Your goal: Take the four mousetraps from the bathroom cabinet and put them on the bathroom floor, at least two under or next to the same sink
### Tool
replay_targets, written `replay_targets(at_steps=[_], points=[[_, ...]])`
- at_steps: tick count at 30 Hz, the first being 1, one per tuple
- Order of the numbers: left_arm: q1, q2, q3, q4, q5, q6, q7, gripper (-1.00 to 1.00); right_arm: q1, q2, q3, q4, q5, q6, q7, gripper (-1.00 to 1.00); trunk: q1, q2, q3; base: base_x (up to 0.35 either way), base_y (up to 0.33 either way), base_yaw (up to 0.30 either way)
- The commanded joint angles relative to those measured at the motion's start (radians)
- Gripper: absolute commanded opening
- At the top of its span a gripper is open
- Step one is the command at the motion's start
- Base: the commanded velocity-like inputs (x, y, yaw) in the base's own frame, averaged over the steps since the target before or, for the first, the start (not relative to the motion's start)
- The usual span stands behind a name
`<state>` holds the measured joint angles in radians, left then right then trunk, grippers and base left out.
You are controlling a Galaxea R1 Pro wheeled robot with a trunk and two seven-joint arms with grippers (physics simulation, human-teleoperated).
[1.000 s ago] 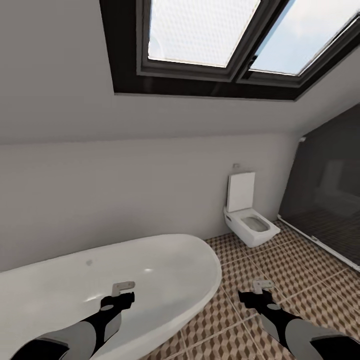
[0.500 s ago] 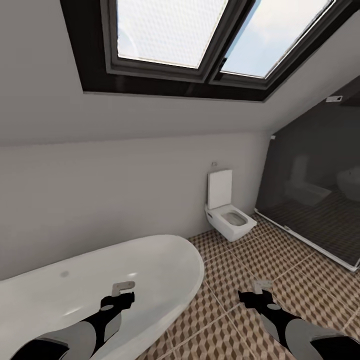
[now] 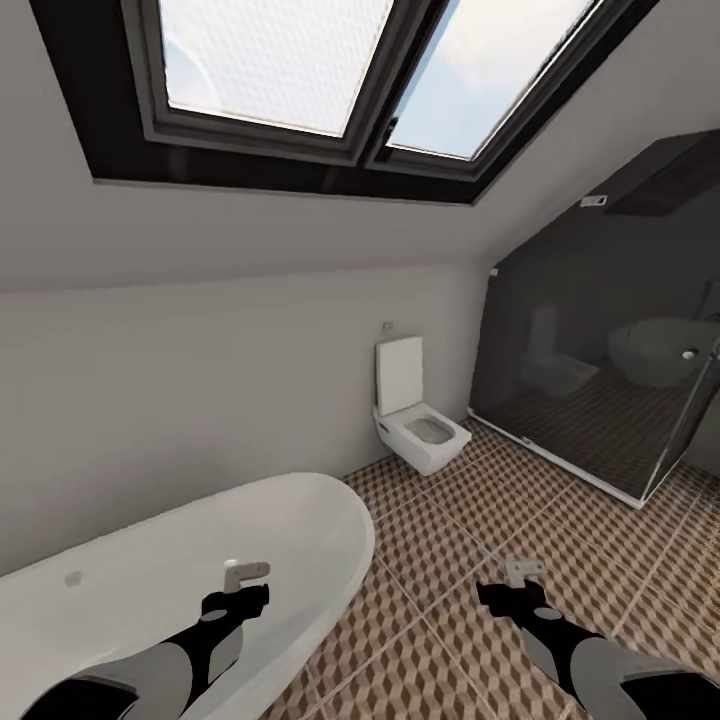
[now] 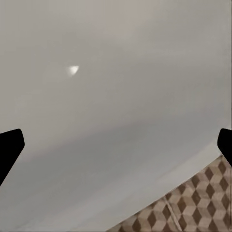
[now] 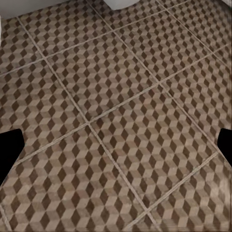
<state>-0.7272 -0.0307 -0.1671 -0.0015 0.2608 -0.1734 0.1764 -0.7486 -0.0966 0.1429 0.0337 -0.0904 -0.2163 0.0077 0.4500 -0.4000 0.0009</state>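
The mousetraps, the cabinet and the sink are out of view. The bathroom floor of cube-patterned tiles spreads ahead and to the right. My left gripper hovers over the rim of a white bathtub; its dark fingertips stand far apart with nothing between them. My right gripper hangs above bare floor tiles, open and empty as well.
The oval bathtub takes up the lower left, with floor beside it. A white toilet stands against the far wall. A dark glass shower enclosure closes off the right. A skylight sits in the sloped ceiling.
The whole picture has shifted left: the camera has turned to the right, bringing more of the shower enclosure into view. Both arms keep their pose in the picture.
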Motion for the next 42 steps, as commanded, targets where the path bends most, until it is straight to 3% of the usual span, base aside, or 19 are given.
replay_targets(at_steps=[1,42], points=[[0.0,0.0,0.0,0.0,0.0,0.0,0.0,1.0,0.0,0.0,0.0,0.0,0.0,0.0,0.0,1.0,0.0,0.0,0.0,0.0,0.0,-0.276],[0.0,-0.001,0.0,0.029,0.001,0.002,-0.01,1.0,0.0,0.0,0.0,0.0,0.0,0.0,0.0,1.0,0.0,0.0,0.0,0.0,0.0,-0.277]])
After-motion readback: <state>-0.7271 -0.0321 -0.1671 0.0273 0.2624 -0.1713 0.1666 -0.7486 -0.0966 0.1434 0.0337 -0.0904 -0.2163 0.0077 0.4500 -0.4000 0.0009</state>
